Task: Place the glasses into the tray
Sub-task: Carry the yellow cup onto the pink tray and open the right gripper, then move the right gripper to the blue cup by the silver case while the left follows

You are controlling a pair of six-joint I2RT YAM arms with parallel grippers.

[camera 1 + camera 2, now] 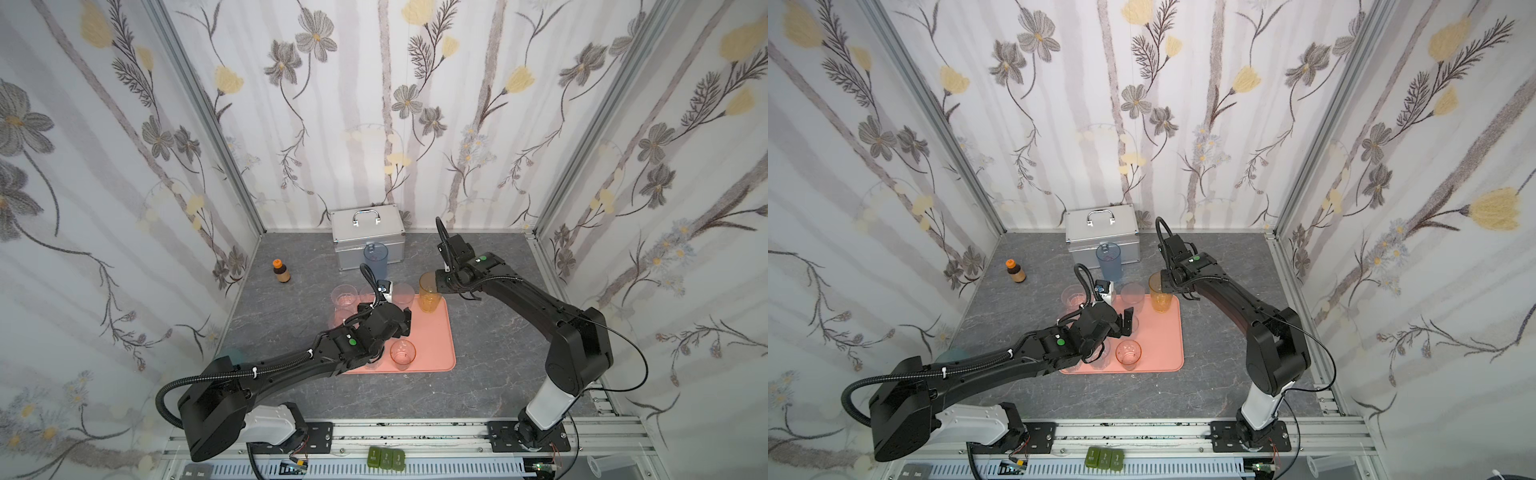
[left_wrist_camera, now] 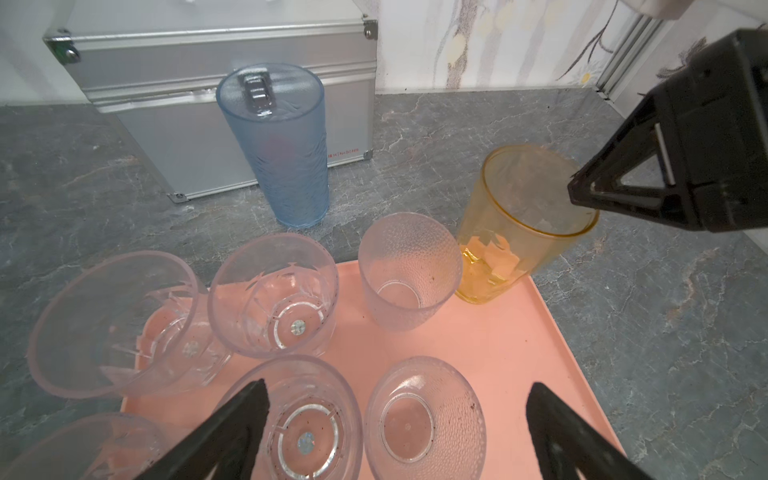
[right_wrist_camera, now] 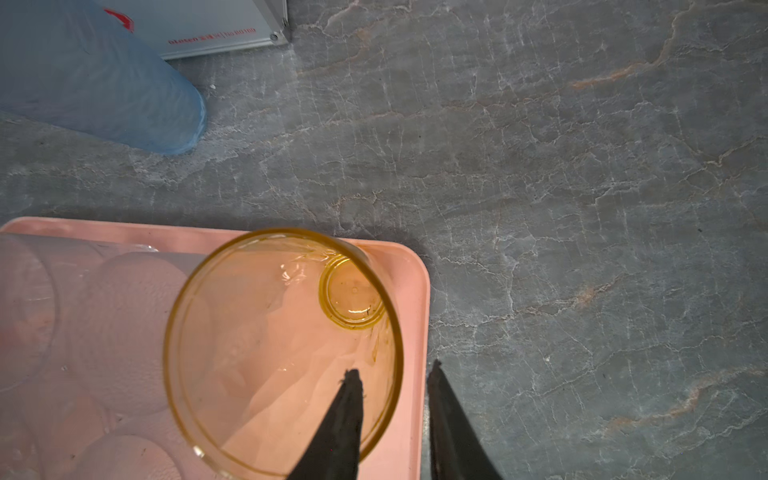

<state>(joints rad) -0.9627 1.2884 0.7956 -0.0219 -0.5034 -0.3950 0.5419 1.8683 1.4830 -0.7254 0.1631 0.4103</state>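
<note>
Glasses (image 2: 274, 295), clear ones, stand on the tray (image 2: 498, 353) under the left pincer (image 2: 397, 390), spread wide and empty. At the tray's far right corner the right pincer (image 3: 393, 368) straddles the rim of the amber glass (image 2: 494, 249), jaws parted, seemingly gripping nothing. Beyond the tray's far edge the blue glass (image 2: 282, 153) stands upright on the tabletop (image 2: 457, 137) before the silver case (image 2: 166, 54), ahead of both pincers; the right looks slightly nearer.

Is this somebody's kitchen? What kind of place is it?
Probably a robot test booth, not a kitchen. Two robot arms are mounted on a metal rail, flowered wall panels box in a grey tabletop, and glasses stand on a pink tray.
</note>
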